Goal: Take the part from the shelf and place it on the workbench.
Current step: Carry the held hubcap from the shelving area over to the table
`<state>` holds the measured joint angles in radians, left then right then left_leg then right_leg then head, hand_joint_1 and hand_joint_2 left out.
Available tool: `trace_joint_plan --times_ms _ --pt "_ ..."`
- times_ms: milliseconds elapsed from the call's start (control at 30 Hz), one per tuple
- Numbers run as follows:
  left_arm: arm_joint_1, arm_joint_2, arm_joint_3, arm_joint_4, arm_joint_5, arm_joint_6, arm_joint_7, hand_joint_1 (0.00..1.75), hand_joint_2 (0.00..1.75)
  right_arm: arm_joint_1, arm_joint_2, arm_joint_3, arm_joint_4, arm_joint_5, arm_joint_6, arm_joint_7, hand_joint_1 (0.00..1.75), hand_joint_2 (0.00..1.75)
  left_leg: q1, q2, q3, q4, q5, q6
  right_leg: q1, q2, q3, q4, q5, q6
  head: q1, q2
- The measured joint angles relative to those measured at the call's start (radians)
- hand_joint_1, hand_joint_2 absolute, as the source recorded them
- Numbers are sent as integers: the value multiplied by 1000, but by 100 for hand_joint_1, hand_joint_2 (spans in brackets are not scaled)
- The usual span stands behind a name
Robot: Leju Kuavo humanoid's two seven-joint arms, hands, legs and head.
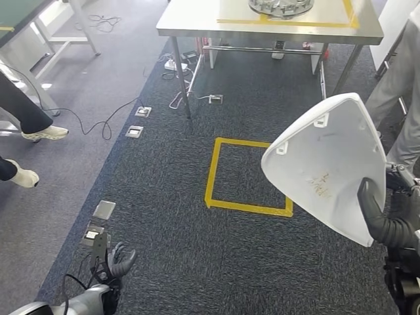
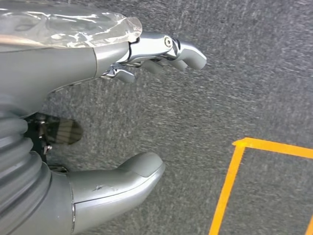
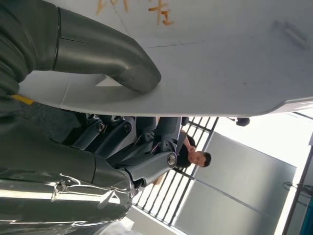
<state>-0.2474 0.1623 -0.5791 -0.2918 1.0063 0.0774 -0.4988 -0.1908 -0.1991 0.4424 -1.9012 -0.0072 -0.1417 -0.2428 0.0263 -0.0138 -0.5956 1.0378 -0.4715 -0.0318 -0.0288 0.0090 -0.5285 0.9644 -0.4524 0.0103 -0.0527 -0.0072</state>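
so the right hand [image 1: 391, 226] has the white part [image 1: 324, 164] gripped and held up off the carpet, left hand [image 1: 116, 262] hangs loose with fingers apart and holding nothing, so pickup looks done and setting it on the workbench [image 1: 198, 26] ahead is what's left

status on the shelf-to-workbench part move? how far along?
Done: the white part is off the shelf and gripped by the right hand, thumb on its face in the right wrist view.
In hand: the part is carried above the carpet near the yellow tape square; the left hand hangs low and holds nothing.
Left: reaching the workbench ahead and setting the part on it.
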Motion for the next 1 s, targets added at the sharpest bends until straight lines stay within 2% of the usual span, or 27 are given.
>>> trace_joint_plan --times_ms 67,100,133,167,233,267,300,367,433,467,500,567,600,633,667,733,767,800,833,933,967,1000 --pt "-1 0 0 0 0 0 0 0 175 0 0 0 0 0 1 0 175 175 -1 6 -80 138 -46 0 6 -3 2 0 -4 -8 -5 0" --pt "1 0 0 0 0 0 0 0 175 0 0 0 1 0 1 0 175 175 -1 6 -115 190 -55 2 10 -4 3 0 -6 -12 -7 0" --pt "2 -1 0 0 0 0 0 0 175 0 0 0 1 0 1 0 175 175 -3 6 -135 207 -45 6 13 -4 5 0 -8 -15 -9 0" --pt "4 -1 0 0 0 0 1 0 175 0 0 0 1 0 1 0 175 175 -5 6 -133 185 -17 12 17 -4 10 0 -12 -18 -11 0" --pt "3 -1 0 0 0 0 2 0 175 0 0 0 1 0 2 0 175 175 -15 7 -85 55 64 32 21 -4 20 0 -19 -20 -14 0" --pt "2 0 0 0 0 0 2 0 175 0 0 0 1 0 2 0 175 175 -21 8 -56 -8 88 40 24 -4 23 -1 -23 -18 -13 0" --pt "0 1 0 0 -1 -1 2 0 175 -1 0 0 1 0 3 1 175 175 -25 8 -36 -52 99 44 25 -4 24 -2 -27 -16 -12 0" --pt "-1 3 0 0 -1 -1 3 0 175 -1 0 -1 0 0 4 1 175 175 -31 8 -22 -77 91 46 26 -5 26 -6 -32 -9 -10 0" --pt "0 3 0 0 -1 -1 3 0 175 -1 0 -1 0 0 4 2 175 175 -27 7 -12 -89 88 49 26 -5 29 -5 -41 0 -11 0" --pt "-1 3 0 0 -1 -1 3 0 175 -2 0 -1 0 0 4 1 175 175 -24 7 -4 -96 87 53 25 -5 22 14 -54 5 -9 0" --pt "-1 2 0 0 -1 -1 3 0 175 -3 0 -2 0 0 4 1 175 175 -20 7 4 -102 86 56 24 -5 3 55 -75 9 -7 0" --pt "-2 0 0 0 -1 -1 3 0 175 -1 0 -2 0 0 4 1 175 175 -20 7 13 -103 79 63 21 -5 -67 193 -128 15 0 0" --pt "-1 -1 0 0 -1 -1 4 0 175 1 0 -3 0 0 4 2 175 175 -20 7 17 -103 76 64 19 -5 -105 256 -143 18 1 0" --pt "1 -1 0 0 -1 -1 4 0 175 3 0 -3 0 0 4 2 175 175 -20 6 22 -103 71 64 18 -5 -129 289 -141 21 1 0" --pt "2 -2 0 0 -1 -1 4 0 175 4 0 -2 0 0 4 2 175 175 -19 6 28 -102 66 63 16 -5 -134 281 -118 23 1 0" --pt "3 -3 0 0 -1 -1 4 0 175 3 0 -3 0 0 4 2 175 175 -18 4 44 -100 54 57 10 -5 -91 158 -33 25 2 0" --pt "3 -4 0 0 -1 -1 4 0 175 3 0 -2 0 0 4 2 175 175 -19 2 49 -97 48 52 10 -5 -64 91 -1 25 5 0" --pt "2 -4 0 0 -1 -1 4 0 175 3 0 -2 0 0 4 2 175 175 -21 1 50 -93 44 47 10 -4 -40 41 15 22 6 0" --pt "1 -4 0 0 -1 -1 4 0 175 3 0 -2 0 0 4 2 175 175 -22 0 49 -90 41 42 11 -3 -28 16 16 19 6 0" --pt "1 -3 0 0 -1 -1 4 0 175 4 0 -2 0 0 4 2 175 175 -22 1 44 -84 36 27 12 0 -18 4 7 1 2 0" --pt "0 -3 0 0 -1 -1 3 0 175 2 0 -2 0 0 4 2 175 175 -21 3 36 -65 24 21 11 0 -14 1 7 -5 0 0" --pt "-1 -2 0 0 -1 -1 3 0 175 1 0 -2 0 0 4 2 175 175 -20 4 16 -23 3 16 9 -2 -9 -2 7 -11 -4 0"
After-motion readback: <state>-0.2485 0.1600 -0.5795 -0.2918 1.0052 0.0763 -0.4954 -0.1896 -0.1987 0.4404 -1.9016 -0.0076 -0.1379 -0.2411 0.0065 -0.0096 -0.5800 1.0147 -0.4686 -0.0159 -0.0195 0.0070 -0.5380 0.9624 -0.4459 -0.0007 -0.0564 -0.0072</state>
